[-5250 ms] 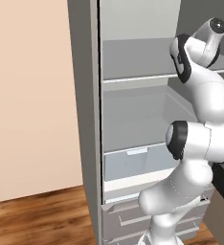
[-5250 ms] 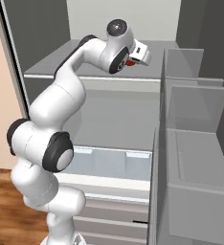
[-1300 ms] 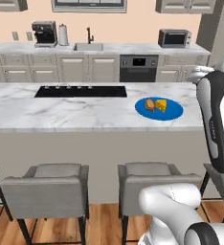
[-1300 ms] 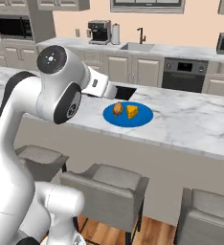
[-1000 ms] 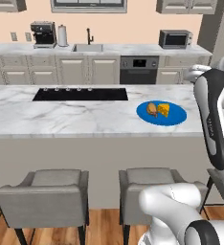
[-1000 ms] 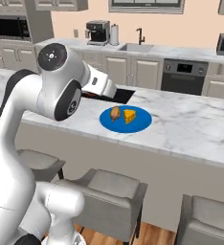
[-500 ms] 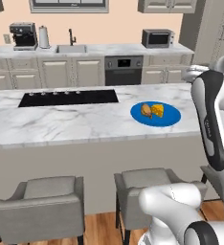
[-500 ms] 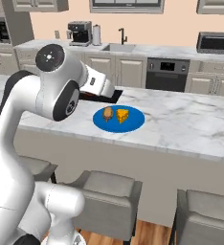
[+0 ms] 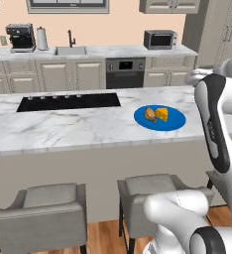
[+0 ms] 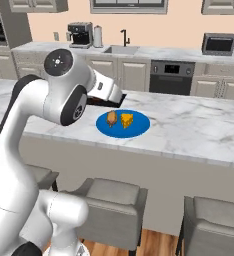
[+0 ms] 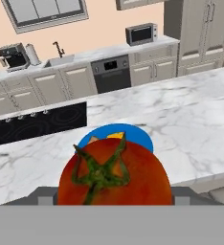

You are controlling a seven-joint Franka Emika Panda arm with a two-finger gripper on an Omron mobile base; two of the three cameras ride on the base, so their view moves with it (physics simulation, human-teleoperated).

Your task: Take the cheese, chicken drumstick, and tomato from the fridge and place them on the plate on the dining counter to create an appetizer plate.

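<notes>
A red tomato (image 11: 115, 177) with a green stem sits close in the hand view, and my gripper (image 10: 110, 100) is shut on it, above the near edge of the dining counter (image 9: 63, 126). The blue plate (image 9: 175, 121) lies on that marble top just beyond the tomato. On the plate rest the yellow cheese (image 9: 162, 114) and the brown chicken drumstick (image 9: 150, 114), side by side. From the right base view the plate (image 10: 139, 126) lies just below my hand, with the cheese (image 10: 126, 120) and the drumstick (image 10: 111, 118) on it. The fridge is out of view.
A black cooktop (image 9: 68, 101) is set into the counter left of the plate. Grey stools (image 9: 43, 208) (image 9: 157, 191) stand under the counter's near edge. The back wall counter holds a sink (image 9: 71, 49), a coffee machine (image 9: 21, 37) and a microwave (image 9: 160, 38).
The whole scene has shifted only slightly, as the base is nearly still at the counter. The tomato stays in my gripper; cheese and drumstick stay on the plate.
</notes>
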